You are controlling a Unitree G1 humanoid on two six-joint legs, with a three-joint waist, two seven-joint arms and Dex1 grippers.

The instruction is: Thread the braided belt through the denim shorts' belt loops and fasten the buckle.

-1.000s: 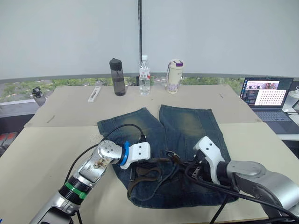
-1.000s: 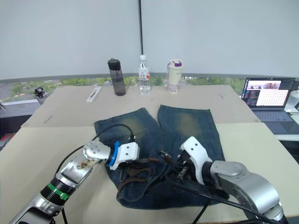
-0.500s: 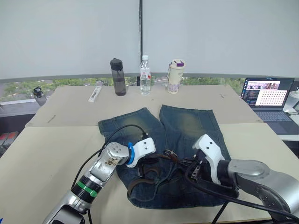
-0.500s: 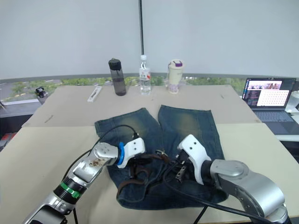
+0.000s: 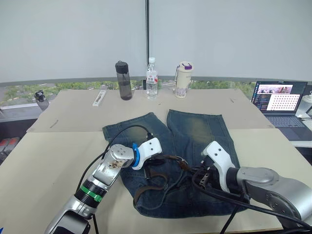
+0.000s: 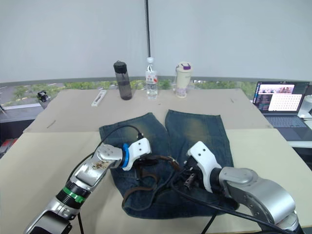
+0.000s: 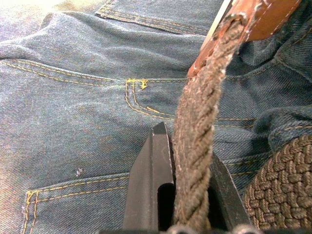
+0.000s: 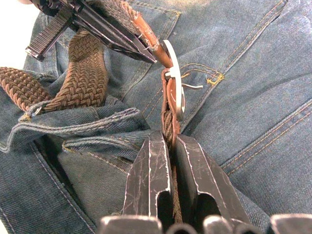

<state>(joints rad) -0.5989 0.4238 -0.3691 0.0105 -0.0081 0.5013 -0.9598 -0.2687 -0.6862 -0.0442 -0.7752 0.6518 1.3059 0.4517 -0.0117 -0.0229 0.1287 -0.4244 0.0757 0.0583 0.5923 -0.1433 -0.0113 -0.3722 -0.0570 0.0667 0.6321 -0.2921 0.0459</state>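
The denim shorts (image 5: 195,131) lie flat on the table, legs pointing away from me, waistband nearest. The braided belt (image 5: 146,187) loops loosely over the waist area. My left gripper (image 5: 160,159) is shut on the belt (image 7: 195,146) close to its brown leather end. My right gripper (image 5: 199,174) is shut on the belt (image 8: 168,127) just behind the silver buckle (image 8: 175,73). The two grippers nearly meet at the buckle. Further along, the belt (image 8: 80,80) slips under a fold of denim (image 8: 83,122) at the waistband. I cannot make out the belt loops.
At the table's far edge stand a dark bottle (image 5: 122,81), a clear water bottle (image 5: 152,78) and a pale cup (image 5: 183,79). A white bar (image 5: 99,98) lies left of them. An open laptop (image 5: 279,100) sits at the right. Black cables (image 5: 214,192) trail over the shorts.
My left gripper has carried its belt end forward and to the right, closer to the right gripper. The right gripper has barely shifted.
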